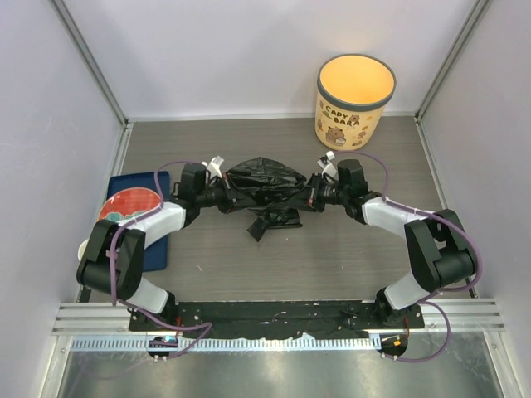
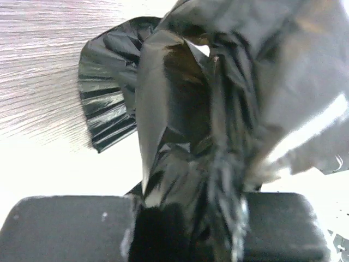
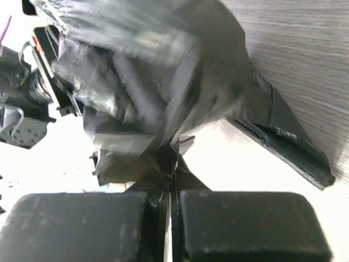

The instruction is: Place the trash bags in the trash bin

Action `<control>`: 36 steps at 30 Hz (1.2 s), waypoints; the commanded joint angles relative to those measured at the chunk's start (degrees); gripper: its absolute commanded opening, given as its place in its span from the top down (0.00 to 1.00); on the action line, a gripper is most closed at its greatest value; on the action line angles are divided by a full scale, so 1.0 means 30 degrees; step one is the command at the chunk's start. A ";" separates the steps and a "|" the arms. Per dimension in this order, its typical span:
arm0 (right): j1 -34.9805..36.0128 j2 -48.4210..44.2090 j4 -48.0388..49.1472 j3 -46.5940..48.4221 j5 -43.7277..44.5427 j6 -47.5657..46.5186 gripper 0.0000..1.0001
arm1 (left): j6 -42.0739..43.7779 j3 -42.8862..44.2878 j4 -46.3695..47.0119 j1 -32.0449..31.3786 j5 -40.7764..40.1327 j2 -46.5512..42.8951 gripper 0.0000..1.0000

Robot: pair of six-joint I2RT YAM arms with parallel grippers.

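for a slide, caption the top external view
Left end effector and right end effector grip opposite sides of a black trash bag, capybara trash bin at the far edge of the table

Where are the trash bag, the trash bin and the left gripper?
trash bag (image 1: pixel 264 182): top view, its crinkled middle.
trash bin (image 1: pixel 350 124): top view, its printed outer wall.
left gripper (image 2: pixel 185 229): left wrist view, between its fingertips, pinching the bag.

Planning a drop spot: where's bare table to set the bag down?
Free: far strip between trash bag and back wall, left of trash bin; near strip between bag and arm bases. Crowded: left edge, blue tray with red plate; centre, bag.
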 commanded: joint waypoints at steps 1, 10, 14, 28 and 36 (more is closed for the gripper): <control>-0.1887 -0.0843 -0.3471 0.1257 -0.0510 -0.3742 0.99 | 0.3459 0.0007 -0.4095 0.1876 0.0721 -0.1934 1.00; -0.2480 0.0444 -0.5439 0.2577 -0.2029 -0.4488 0.66 | 0.2191 -0.0724 -0.3118 0.2495 0.2358 -0.1560 1.00; -0.1781 -0.1012 -0.1323 0.0682 -0.2766 -0.1271 0.30 | -0.1388 -0.1254 0.2417 0.2320 0.3092 -0.0416 1.00; -0.1454 0.0471 0.1707 0.1080 -0.0979 -0.0970 0.32 | -0.2096 -0.1781 0.3602 0.2202 0.4588 -0.0354 1.00; -0.1425 0.2347 0.3086 0.1698 -0.0365 -0.0235 0.35 | -0.2154 -0.2044 0.4070 0.2202 0.5260 -0.0706 1.00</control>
